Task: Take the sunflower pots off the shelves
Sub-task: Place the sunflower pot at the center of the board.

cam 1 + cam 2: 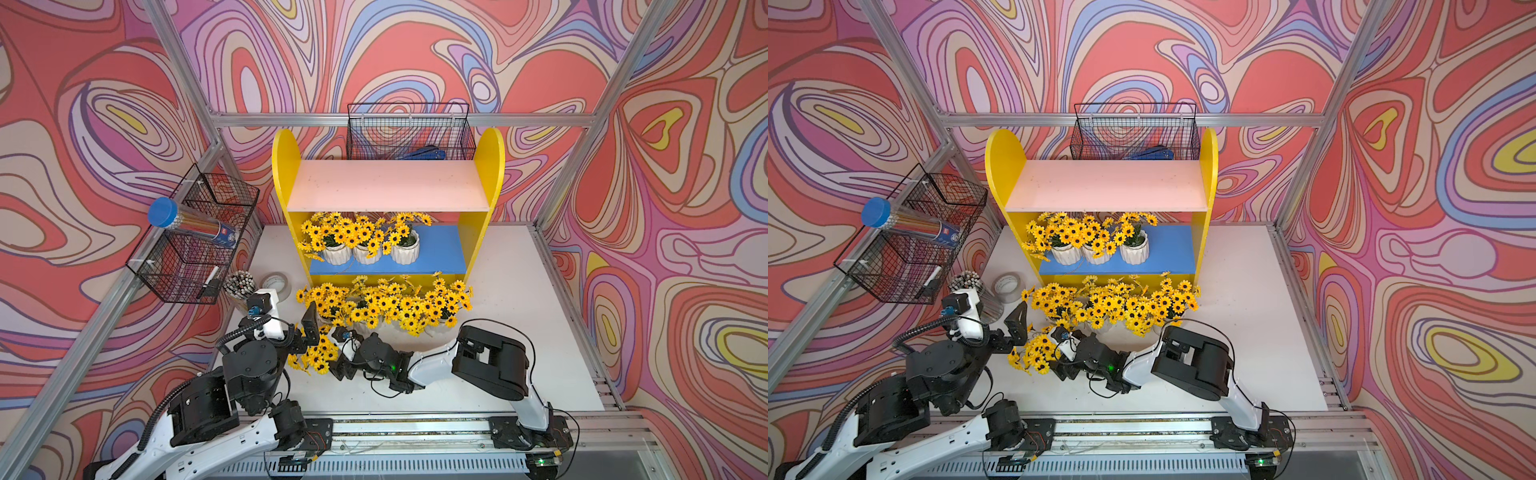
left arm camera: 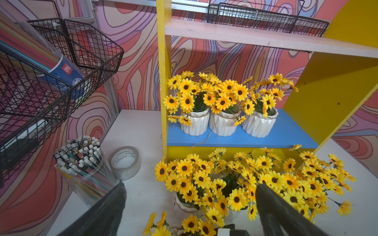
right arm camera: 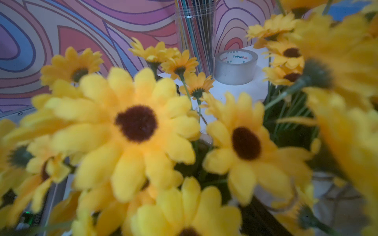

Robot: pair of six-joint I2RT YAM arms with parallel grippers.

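Observation:
The yellow shelves (image 1: pixel 286 166) have a bare pink upper board and a blue lower board (image 1: pixel 440 253). Three sunflower pots (image 1: pixel 365 243) stand in a row on the left of the blue board, also in the left wrist view (image 2: pixel 224 122). Several more sunflower pots (image 1: pixel 386 307) crowd the table just before the shelf. My left gripper (image 1: pixel 309 332) hangs open at their left end, nothing between its fingers (image 2: pixel 272 208). My right gripper (image 1: pixel 334 365) is shut on a further sunflower pot (image 1: pixel 316 357), whose blooms (image 3: pixel 135 124) fill the right wrist view and hide the jaws.
A clear jar of pencils (image 1: pixel 241 286) and a tape roll (image 1: pixel 277 284) stand left of the shelf. A black wire basket (image 1: pixel 195 245) with a blue-lidded tube hangs on the left wall, another basket (image 1: pixel 409 133) behind the shelf. White table (image 1: pixel 511 316) lies to the right.

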